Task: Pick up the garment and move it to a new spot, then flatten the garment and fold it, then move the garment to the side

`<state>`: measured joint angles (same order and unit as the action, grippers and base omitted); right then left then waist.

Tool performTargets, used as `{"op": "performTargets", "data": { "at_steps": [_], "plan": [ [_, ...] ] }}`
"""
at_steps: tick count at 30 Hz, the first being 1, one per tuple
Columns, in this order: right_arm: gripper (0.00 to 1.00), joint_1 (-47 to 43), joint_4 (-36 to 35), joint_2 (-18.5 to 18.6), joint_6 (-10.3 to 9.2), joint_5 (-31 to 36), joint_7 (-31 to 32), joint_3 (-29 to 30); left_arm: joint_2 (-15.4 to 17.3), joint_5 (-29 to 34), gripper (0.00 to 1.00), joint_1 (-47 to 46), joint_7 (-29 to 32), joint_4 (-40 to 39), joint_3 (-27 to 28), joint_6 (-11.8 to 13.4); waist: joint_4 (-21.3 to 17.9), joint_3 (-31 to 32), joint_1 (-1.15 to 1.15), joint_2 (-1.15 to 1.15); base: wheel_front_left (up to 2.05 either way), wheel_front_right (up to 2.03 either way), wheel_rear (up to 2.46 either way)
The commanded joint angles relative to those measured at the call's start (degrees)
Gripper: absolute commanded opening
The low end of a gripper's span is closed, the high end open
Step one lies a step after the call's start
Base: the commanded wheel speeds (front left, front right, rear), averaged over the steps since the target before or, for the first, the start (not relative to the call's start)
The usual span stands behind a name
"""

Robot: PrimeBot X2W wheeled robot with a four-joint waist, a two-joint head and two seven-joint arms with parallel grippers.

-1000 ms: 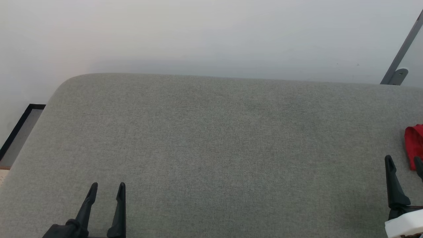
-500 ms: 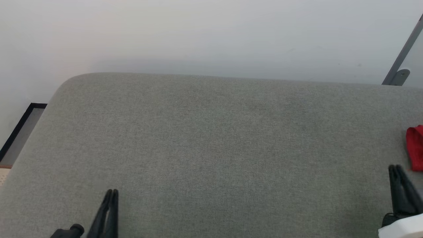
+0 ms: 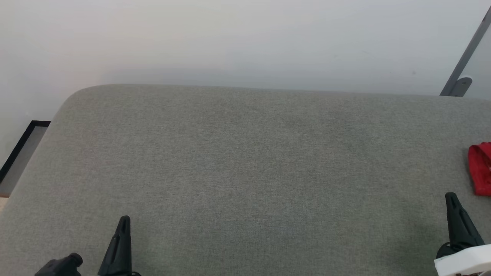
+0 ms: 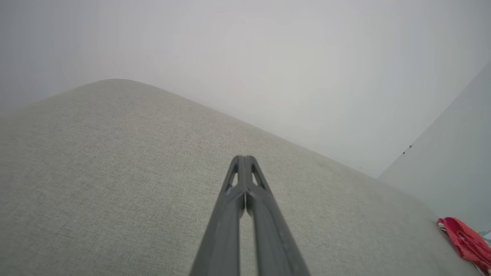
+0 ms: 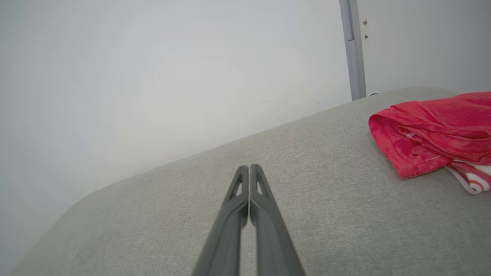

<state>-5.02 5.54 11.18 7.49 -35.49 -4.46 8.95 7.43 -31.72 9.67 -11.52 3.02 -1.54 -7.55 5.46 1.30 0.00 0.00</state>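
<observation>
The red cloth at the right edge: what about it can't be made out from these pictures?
Head view: the garment is cut off by the picture's right edge, so its outline is incomplete.
Right wrist view: cut by the right edge too; it lies bunched, and its own folds hide most of it.
Left wrist view: small, in the lower right corner, partly cut off.

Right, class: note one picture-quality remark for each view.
Head view: soft, even light, faint shadow on the wall above the grey fabric surface. Left wrist view: the wide lens bows that surface's far edge; the left gripper blurs toward the bottom. Right wrist view: the garment is sharp, the right gripper blurred at its base.
</observation>
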Motion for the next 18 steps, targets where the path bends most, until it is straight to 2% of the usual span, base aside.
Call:
{"op": "performTargets", "data": {
  "at_steps": [1,18],
  "plan": [
    [0.00,1.80,-0.69,0.31,0.00,-1.68,0.27,-0.01,0.29,-1.79,0.00,-1.62,0.33,-0.50,0.37,0.08,-0.04,-0.01,0.00,0.00,0.00,0.00,0.00],
    [0.00,4.14,1.39,-1.69,0.00,-14.67,2.76,-0.57,-0.07,-16.52,0.00,-5.15,3.65,2.35,1.13,0.03,-0.89,-0.24,0.00,0.00,0.00,0.00,0.00]
  ]
}}
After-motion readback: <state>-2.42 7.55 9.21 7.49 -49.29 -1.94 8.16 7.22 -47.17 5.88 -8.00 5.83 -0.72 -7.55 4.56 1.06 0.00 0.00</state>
